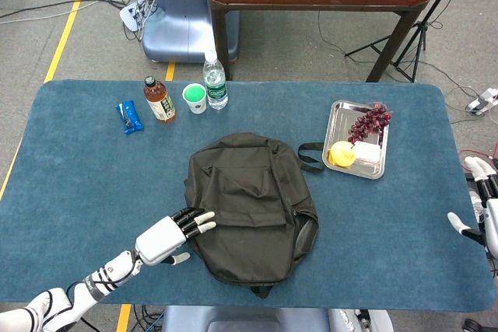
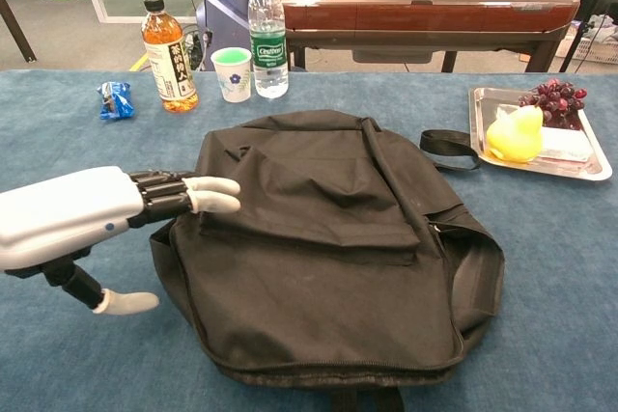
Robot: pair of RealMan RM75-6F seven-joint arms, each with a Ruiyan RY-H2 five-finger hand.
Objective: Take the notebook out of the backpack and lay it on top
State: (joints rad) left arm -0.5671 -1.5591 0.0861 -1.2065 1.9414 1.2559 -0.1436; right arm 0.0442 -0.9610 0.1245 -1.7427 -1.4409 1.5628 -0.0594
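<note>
A black backpack [image 1: 249, 204] [image 2: 328, 248] lies flat in the middle of the blue table, its front pocket facing up. No notebook shows; the bag hides whatever is inside. My left hand [image 1: 173, 235] [image 2: 106, 214] is open, with its straight fingers reaching over the bag's left edge just above the pocket flap and its thumb hanging apart below. At the table's far right edge my right hand [image 1: 482, 207] is open with spread fingers and holds nothing; the chest view does not show it.
At the back left stand a tea bottle [image 1: 159, 99], a white paper cup [image 1: 194, 98], a water bottle [image 1: 215, 80] and a blue snack packet [image 1: 130, 117]. A metal tray [image 1: 340, 120] with grapes and a yellow pear sits to the right. The bag's strap [image 2: 449, 150] trails toward the tray.
</note>
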